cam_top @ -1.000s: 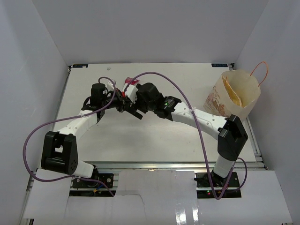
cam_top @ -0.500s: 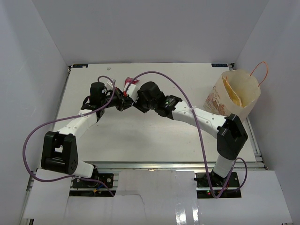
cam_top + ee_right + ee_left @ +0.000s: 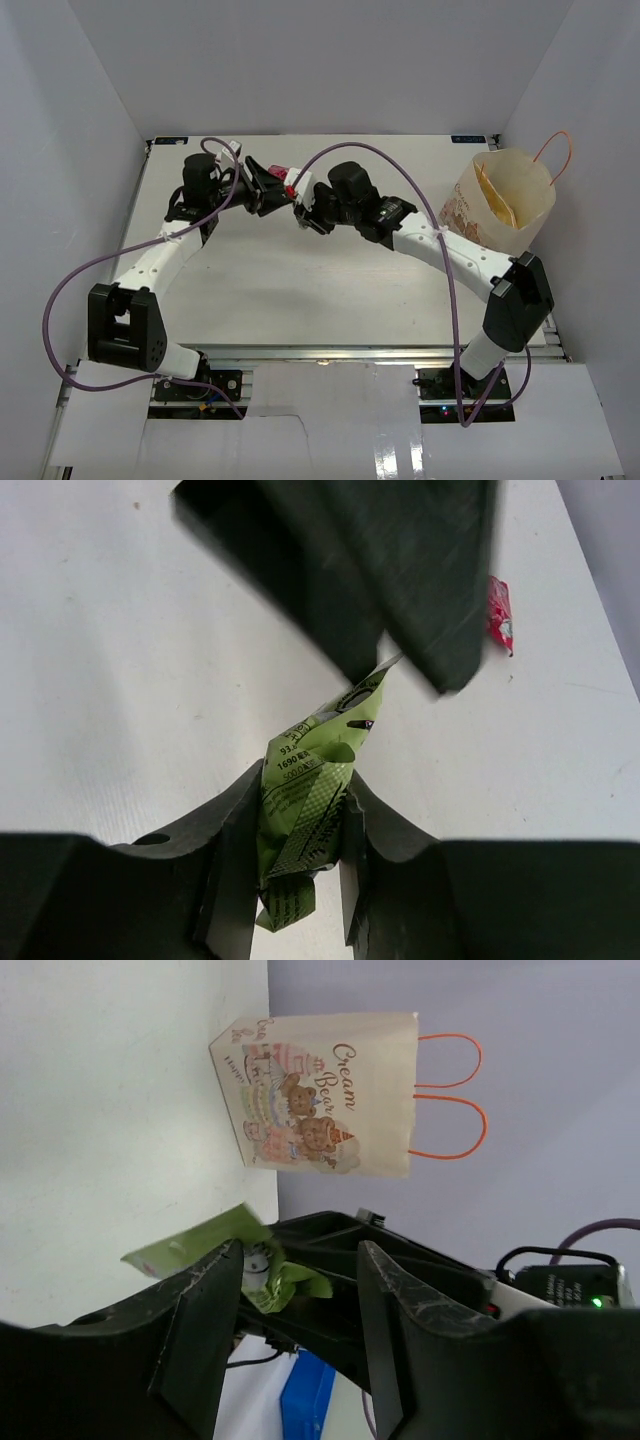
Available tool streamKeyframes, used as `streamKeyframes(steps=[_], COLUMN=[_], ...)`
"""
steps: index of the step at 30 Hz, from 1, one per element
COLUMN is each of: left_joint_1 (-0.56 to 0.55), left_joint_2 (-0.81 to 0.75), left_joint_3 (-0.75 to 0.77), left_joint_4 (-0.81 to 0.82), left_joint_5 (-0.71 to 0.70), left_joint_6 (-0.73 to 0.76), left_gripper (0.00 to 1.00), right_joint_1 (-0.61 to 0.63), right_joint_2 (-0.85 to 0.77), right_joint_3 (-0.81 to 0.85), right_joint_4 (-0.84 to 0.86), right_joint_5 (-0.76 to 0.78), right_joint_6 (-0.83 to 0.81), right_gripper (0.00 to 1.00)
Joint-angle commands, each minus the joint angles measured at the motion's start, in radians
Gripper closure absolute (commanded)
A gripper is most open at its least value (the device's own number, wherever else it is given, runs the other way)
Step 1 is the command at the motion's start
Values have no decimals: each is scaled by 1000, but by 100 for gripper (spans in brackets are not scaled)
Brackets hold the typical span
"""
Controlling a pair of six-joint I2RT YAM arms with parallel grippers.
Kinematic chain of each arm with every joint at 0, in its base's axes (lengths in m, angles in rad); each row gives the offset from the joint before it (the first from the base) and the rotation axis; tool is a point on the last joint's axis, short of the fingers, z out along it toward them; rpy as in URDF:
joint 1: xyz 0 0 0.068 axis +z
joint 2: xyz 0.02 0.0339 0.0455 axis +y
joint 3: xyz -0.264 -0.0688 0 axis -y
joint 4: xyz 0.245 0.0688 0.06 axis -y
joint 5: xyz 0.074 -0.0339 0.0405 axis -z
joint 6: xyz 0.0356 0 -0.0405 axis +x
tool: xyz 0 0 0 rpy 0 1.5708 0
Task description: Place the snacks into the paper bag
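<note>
While the right gripper (image 3: 303, 776) reached over the far half of the table (image 3: 300, 290), its fingers were pressed together on the green packet (image 3: 318, 732), one on each side of the crumpled lower half. The packet's upper end ran up to the left gripper (image 3: 300, 1248), which met the right one almost head-on. The left jaws stood apart. In the left wrist view the packet's end lay in the gap between them, close against one finger and clear of the other. Whether that nearer finger actually touched the packet could not be told. In the top view the two grippers came together left of the table's centre, and the packet itself was hidden there by their dark bodies.

A pink wrapper (image 3: 499, 613) lay flat on the table, seen in the right wrist view just past the left gripper's finger and apart from both grippers.

The bag (image 3: 462, 215) stood upright at the far right corner of the table, well apart from the grippers, with its mouth open upward and its printed side turned toward the arms. A yellow pack (image 3: 492, 195) showed inside it, leaning against the wall. What else the bag held could not be made out.
</note>
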Motion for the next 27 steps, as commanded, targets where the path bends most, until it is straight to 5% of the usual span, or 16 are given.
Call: streamKeyframes(steps=[1, 5, 11, 16, 20, 27], left_joint_1=[29, 75, 85, 85, 85, 85], left_joint_2=[-18, -33, -7, 80, 184, 434], left_joint_3=[107, 165, 199, 210, 267, 467], left_joint_4=[-32, -224, -424, -427, -392, -422], left_joint_5=[-20, -119, -354, -426, -471, -494], left_joint_6=[76, 220, 446, 544, 627, 702], left_gripper=[40, 40, 40, 40, 39, 39], right_joint_1=[-40, -186, -598, -789, -943, -1062], right_joint_2=[-62, -134, -241, -309, -350, -317], right_joint_3=[5, 92, 321, 356, 234, 116], right_joint_4=[-53, -192, -285, -344, -363, -389], right_joint_5=[-183, -364, -512, -337, -182, -64], right_joint_6=[-23, -72, -66, -68, -106, -193], right_gripper=[92, 92, 92, 92, 92, 92])
